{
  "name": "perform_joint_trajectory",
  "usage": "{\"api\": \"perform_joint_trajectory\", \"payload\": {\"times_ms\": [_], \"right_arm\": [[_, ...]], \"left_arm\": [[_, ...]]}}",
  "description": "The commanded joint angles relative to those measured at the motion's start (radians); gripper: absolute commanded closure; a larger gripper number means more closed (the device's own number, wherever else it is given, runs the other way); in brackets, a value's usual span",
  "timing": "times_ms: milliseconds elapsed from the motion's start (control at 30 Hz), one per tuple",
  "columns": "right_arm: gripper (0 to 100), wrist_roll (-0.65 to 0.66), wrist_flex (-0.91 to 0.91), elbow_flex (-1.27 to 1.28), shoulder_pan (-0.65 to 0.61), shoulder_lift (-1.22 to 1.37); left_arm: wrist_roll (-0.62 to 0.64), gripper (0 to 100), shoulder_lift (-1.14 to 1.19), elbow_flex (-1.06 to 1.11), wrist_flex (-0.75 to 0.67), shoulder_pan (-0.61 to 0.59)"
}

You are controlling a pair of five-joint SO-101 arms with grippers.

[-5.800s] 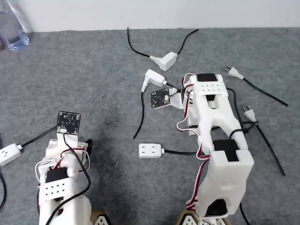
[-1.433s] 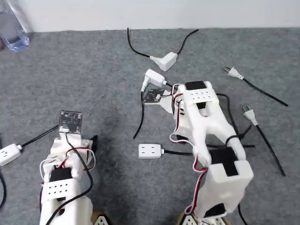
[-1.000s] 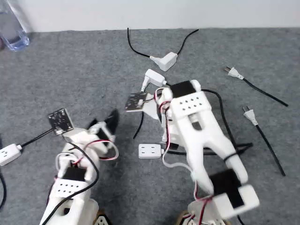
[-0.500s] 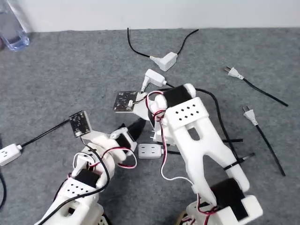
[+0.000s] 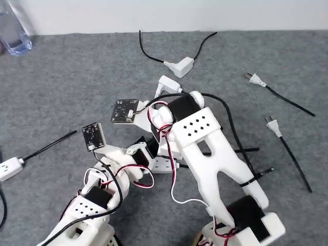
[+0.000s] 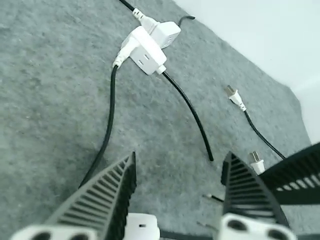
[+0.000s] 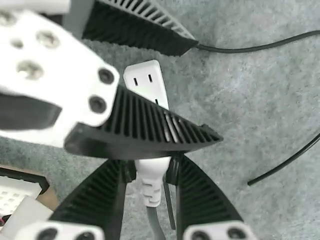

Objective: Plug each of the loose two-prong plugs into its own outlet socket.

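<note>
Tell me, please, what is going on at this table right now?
Both arms are at the white outlet strip mid-table. The right gripper has its jaws closed on a loose plug above the strip, while the left gripper hangs close over it with jaws open. The other loose two-prong plugs lie off to the side, not yet plugged in.

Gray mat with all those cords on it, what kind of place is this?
Probably a robot lab's test bench: two white robot arms stand over a gray mat strewn with loose plugs and outlet sockets.
</note>
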Motion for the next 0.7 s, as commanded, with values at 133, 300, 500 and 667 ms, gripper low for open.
{"api": "perform_joint_trajectory", "payload": {"times_ms": [133, 300, 500, 667], "right_arm": [[99.1, -0.009, 0.082, -0.135, -0.012, -0.054], [99.1, -0.028, 0.097, -0.178, -0.012, -0.054], [99.1, -0.034, 0.096, -0.178, -0.012, -0.048], [99.1, -0.037, 0.088, -0.178, -0.012, -0.053]], "left_arm": [[0.003, 74, 0.003, 0.002, -0.012, 0.011], [0.003, 74, 0.003, 0.002, -0.012, 0.008], [0.003, 74, 0.003, 0.002, -0.012, 0.008], [0.003, 74, 0.003, 0.002, -0.011, 0.009]]}}
